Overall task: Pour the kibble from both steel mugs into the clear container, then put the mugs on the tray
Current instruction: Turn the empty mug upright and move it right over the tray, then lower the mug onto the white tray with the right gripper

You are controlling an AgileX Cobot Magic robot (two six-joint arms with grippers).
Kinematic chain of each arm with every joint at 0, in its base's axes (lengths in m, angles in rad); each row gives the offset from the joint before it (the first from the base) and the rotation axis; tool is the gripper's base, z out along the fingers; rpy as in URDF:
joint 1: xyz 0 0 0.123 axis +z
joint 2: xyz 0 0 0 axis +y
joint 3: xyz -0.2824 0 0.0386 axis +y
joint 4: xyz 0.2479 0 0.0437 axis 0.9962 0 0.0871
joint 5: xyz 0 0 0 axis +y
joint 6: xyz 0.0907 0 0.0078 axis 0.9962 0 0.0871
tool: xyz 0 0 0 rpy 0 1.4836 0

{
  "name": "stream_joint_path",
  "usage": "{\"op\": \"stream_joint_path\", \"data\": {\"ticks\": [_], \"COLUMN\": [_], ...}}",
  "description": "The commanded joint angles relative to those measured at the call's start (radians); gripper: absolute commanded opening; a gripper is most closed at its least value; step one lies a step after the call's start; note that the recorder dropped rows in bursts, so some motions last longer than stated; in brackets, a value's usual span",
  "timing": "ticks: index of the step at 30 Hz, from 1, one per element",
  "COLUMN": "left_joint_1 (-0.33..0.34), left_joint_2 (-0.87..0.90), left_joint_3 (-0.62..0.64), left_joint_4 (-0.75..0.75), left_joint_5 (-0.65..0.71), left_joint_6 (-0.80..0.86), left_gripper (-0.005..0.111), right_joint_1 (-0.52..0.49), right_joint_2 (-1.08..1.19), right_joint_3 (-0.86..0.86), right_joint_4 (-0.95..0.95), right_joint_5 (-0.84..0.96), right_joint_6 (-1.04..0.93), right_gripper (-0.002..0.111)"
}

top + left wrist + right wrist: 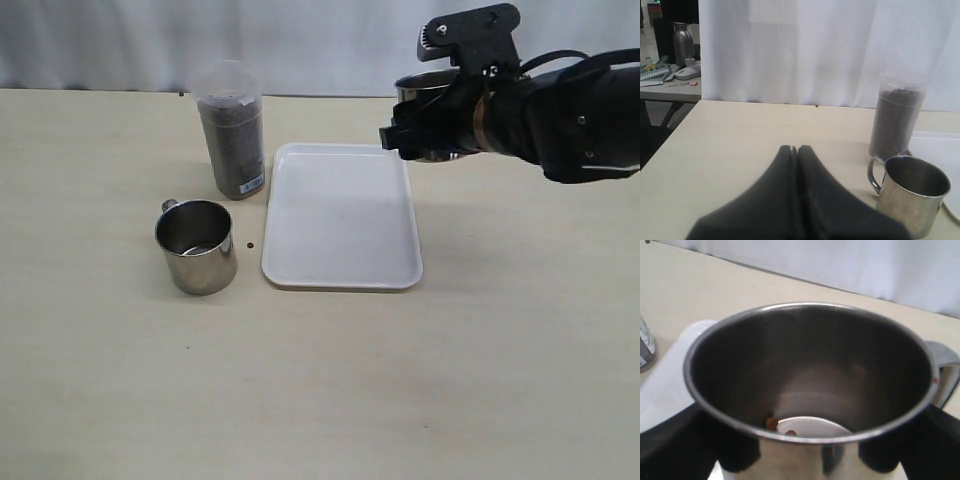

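Note:
The clear container (230, 130) stands left of the tray (340, 215), filled high with dark kibble (232, 135). One steel mug (197, 246) stands upright on the table in front of it and looks empty inside. My right gripper (430, 130) is shut on the second steel mug (420, 85), holding it in the air over the tray's far right corner. The right wrist view shows this mug (810, 370) upright with two pellets (771, 423) at its bottom, a finger on each side. My left gripper (794, 149) is shut on nothing, to the left of the standing mug (912, 195).
Two stray pellets lie on the table, one (249, 245) between the mug and the tray and one (187, 348) nearer the front. A white curtain (300, 40) hangs behind the table's far edge. The left arm is out of the exterior view.

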Motion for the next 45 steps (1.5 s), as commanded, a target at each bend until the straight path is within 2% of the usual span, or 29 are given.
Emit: {"op": "stream_joint_path", "data": {"ticks": [1,3,4,6,9,10,11,14,17,22,27,45], "left_joint_1": [-0.004,-0.004,-0.004,-0.004,-0.004,-0.004,-0.004,-0.004,-0.004,-0.004,-0.004,-0.004], "left_joint_2": [-0.003,-0.003,-0.003,-0.003,-0.003,-0.003,-0.003,-0.003,-0.003,-0.003,-0.003,-0.003], "left_joint_3": [0.003,0.003,0.003,0.003,0.003,0.003,0.003,0.003,0.003,0.003,0.003,0.003], "left_joint_4": [0.001,0.001,0.001,0.001,0.001,0.001,0.001,0.001,0.001,0.001,0.001,0.001], "left_joint_5": [-0.003,-0.003,-0.003,-0.005,-0.012,-0.012,-0.012,-0.012,-0.012,-0.012,-0.012,-0.004], "left_joint_6": [-0.001,-0.001,-0.001,-0.001,-0.001,-0.001,-0.001,-0.001,-0.001,-0.001,-0.001,-0.001], "left_gripper": [0.000,0.000,0.000,0.000,0.000,0.000,0.000,0.000,0.000,0.000,0.000,0.000], "right_joint_1": [0.000,-0.005,-0.014,-0.039,-0.068,-0.076,-0.087,-0.094,-0.094,-0.094,-0.094,-0.094], "right_joint_2": [-0.011,-0.010,-0.010,-0.010,-0.010,-0.011,-0.011,-0.001,0.034,0.149,0.341,0.531], "right_joint_3": [0.015,0.015,0.015,0.012,0.038,0.060,0.126,0.236,0.291,0.296,0.271,0.010], "right_joint_4": [-0.011,-0.011,0.049,0.302,0.821,0.955,1.229,1.451,1.494,1.457,1.521,1.521], "right_joint_5": [-0.002,-0.005,-0.026,-0.083,-0.205,-0.251,-0.423,-0.740,-0.926,-1.100,-1.233,-1.142], "right_joint_6": [0.006,-0.048,-0.134,-0.413,-1.019,-1.159,-1.427,-1.572,-1.618,-1.590,-1.580,-1.580], "right_gripper": [0.005,0.005,0.005,0.005,0.005,0.005,0.005,0.005,0.005,0.005,0.005,0.005]}}
